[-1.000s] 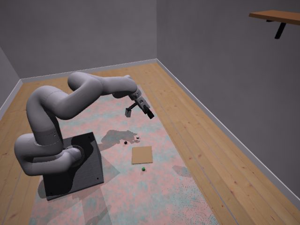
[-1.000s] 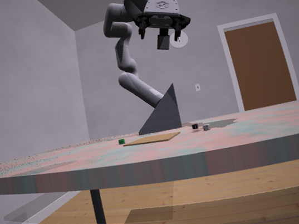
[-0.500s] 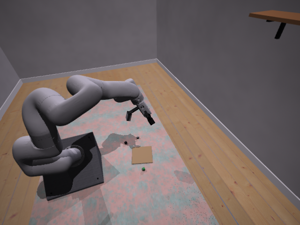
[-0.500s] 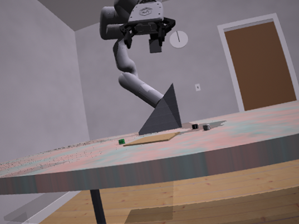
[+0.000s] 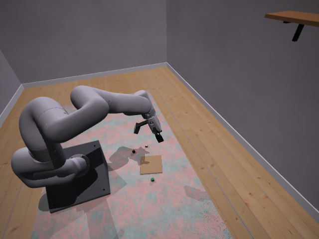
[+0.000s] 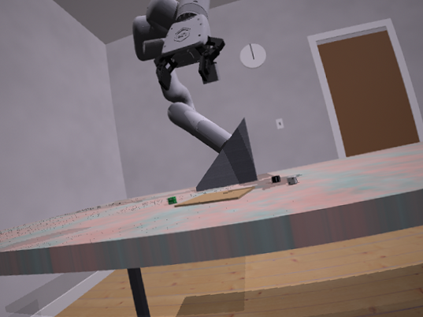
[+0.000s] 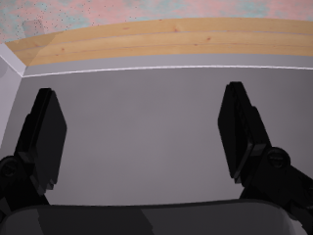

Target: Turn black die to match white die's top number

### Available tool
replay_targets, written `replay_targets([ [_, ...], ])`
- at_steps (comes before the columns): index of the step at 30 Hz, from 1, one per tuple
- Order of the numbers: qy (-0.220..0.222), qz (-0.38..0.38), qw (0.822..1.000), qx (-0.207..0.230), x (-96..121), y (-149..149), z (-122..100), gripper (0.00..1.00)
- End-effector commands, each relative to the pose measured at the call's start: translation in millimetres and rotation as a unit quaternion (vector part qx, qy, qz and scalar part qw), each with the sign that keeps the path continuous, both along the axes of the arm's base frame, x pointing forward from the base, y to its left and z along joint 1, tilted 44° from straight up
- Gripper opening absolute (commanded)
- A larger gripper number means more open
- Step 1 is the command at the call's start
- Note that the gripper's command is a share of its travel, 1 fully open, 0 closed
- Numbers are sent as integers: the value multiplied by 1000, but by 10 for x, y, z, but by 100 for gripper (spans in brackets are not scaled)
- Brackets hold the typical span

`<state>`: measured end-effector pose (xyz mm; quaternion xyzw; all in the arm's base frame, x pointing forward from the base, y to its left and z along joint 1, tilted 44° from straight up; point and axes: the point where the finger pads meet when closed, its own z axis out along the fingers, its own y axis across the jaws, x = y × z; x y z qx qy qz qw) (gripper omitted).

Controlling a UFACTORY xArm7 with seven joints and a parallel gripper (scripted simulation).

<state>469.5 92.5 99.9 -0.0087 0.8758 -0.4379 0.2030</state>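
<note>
Clearance above counter (image 6: 214,230): open.
Hand (image 6: 187,69) high, fingers spread, empty. Black die (image 5: 133,151) and white die (image 5: 146,145) near each other, gap between; mat (image 5: 151,164) beside, green die (image 5: 152,179) beyond.

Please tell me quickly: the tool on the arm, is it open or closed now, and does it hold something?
Tool: open wide, holding nothing, high above the table; the black die lies untouched on the table.

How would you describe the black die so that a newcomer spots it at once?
Start at the tan mat on the table, in front of the arm's dark base plate. Just off its far corner lie two small dice; the black die is the dark one nearer the base, beside the white die.
</note>
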Motion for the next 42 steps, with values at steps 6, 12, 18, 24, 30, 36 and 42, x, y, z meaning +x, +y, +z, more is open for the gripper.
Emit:
replay_targets([
  [6, -21, -19, 999, 20, -54, -133, 106, 100],
  [12, -52, -89, 993, 60, -239, -536, 167, 100],
  [18, -63, -117, 988, 75, -328, -687, 168, 100],
  [24, -63, -117, 988, 75, -328, -687, 168, 100],
  [30, -86, -190, 972, 111, -599, -1049, 114, 100],
  [36, -87, -194, 970, 114, -617, -1069, 108, 100],
  [42, -87, -194, 970, 114, -617, -1069, 108, 100],
])
